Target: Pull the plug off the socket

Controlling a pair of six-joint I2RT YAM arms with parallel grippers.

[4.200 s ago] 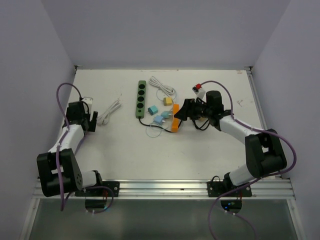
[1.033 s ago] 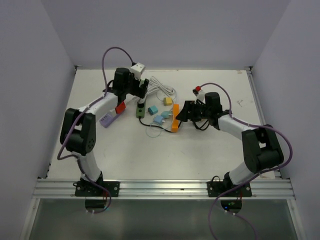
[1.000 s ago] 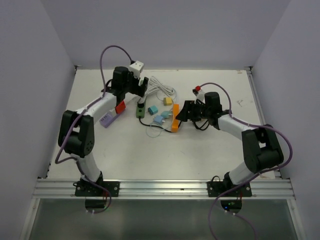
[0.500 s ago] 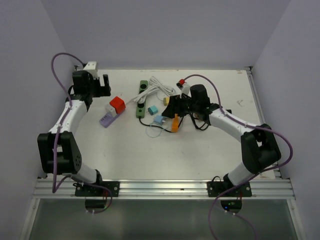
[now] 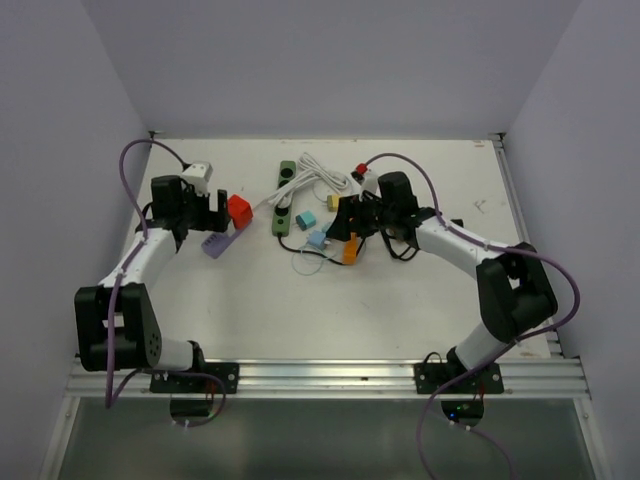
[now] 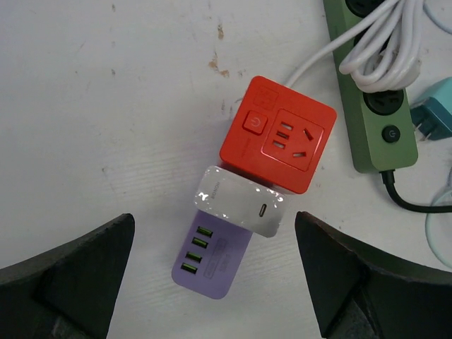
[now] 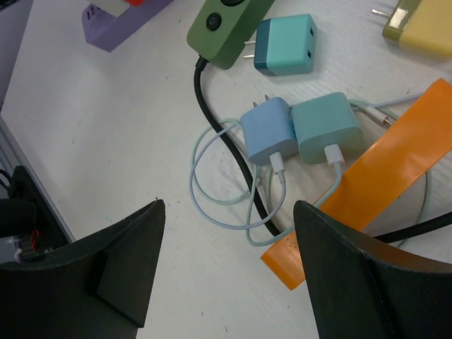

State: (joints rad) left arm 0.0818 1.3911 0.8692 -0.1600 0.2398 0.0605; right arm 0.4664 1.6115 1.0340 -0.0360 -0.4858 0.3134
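The dark-green power strip [image 5: 281, 222] lies at the middle back; it also shows in the left wrist view [image 6: 374, 116] and its switch end in the right wrist view [image 7: 226, 25]. A coiled white cord [image 6: 385, 42] lies across its sockets, so I cannot tell whether a plug sits in them. The cord runs to a red cube socket [image 6: 277, 134]. My left gripper [image 5: 214, 207] is open and empty, just left of the cube [image 5: 239, 210], hovering over the lavender strip [image 6: 212, 258]. My right gripper [image 5: 338, 218] is open and empty above the chargers, right of the green strip.
A white charger [image 6: 241, 201] sits on the lavender strip. A teal charger [image 7: 286, 46], a blue one [image 7: 268, 131], a green-teal one [image 7: 326, 123], a yellow one [image 7: 420, 25] and the orange strip [image 7: 385, 191] crowd beside the green strip's black cord [image 7: 233, 141].
My left gripper left the green strip's far end, swung out left, and now sits beside the red cube, which rests on the table. My right gripper shifted left over the chargers.
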